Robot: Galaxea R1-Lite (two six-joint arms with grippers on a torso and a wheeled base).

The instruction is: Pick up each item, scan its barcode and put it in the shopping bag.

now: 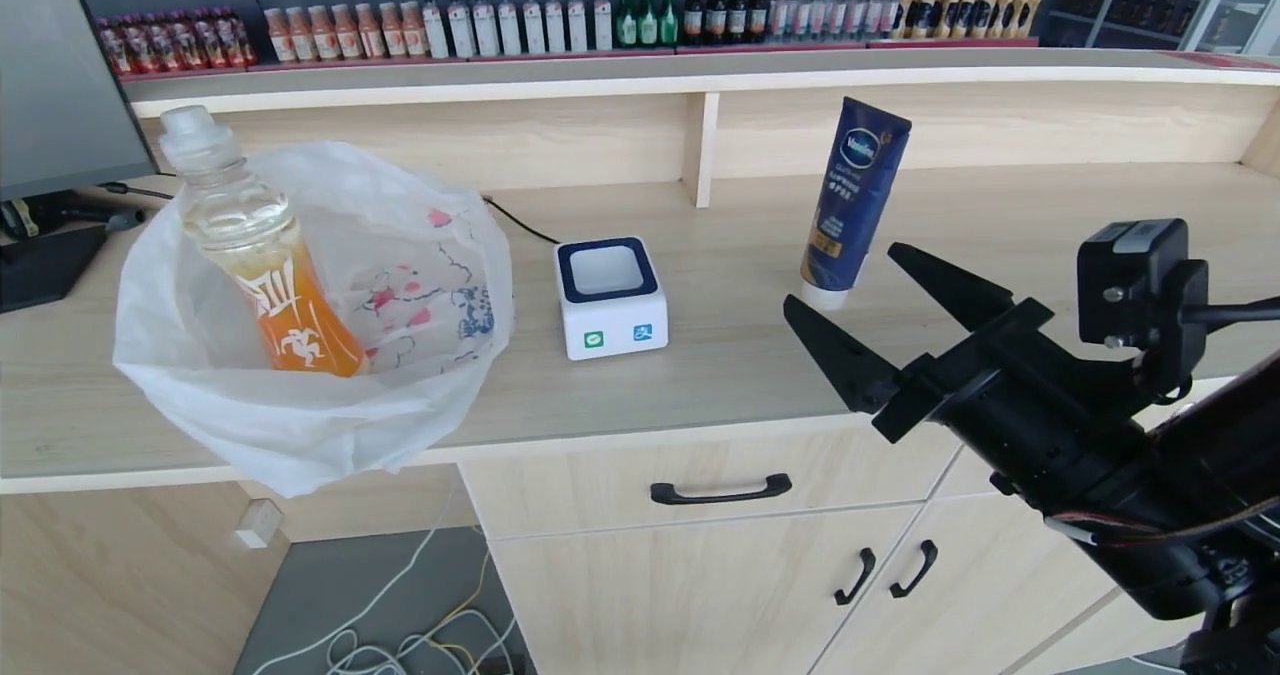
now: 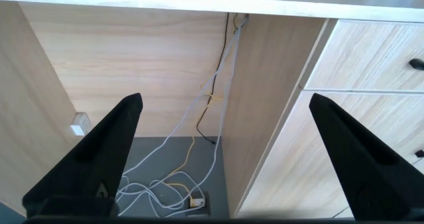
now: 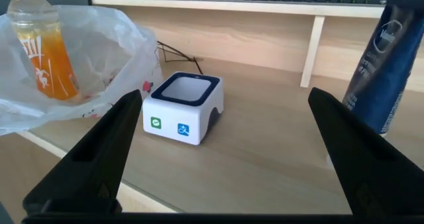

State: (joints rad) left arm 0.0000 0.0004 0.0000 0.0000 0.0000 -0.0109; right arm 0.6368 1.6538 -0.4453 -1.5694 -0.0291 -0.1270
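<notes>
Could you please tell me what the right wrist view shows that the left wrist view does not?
Right wrist view alone: the scanner, the upright blue tube and the orange bottle inside the shopping bag, all on top of the counter. Left wrist view alone: loose cables on the floor beneath it, and drawer fronts. Shared: the bag's white plastic, the counter's wood, and each arm's own open gripper, right gripper and left gripper.

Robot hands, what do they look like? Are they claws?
Sort of. The right gripper has two flat, black, pointed fingers, like triangles, with a boxy black camera behind them. The left gripper has the same black wedges.
</notes>
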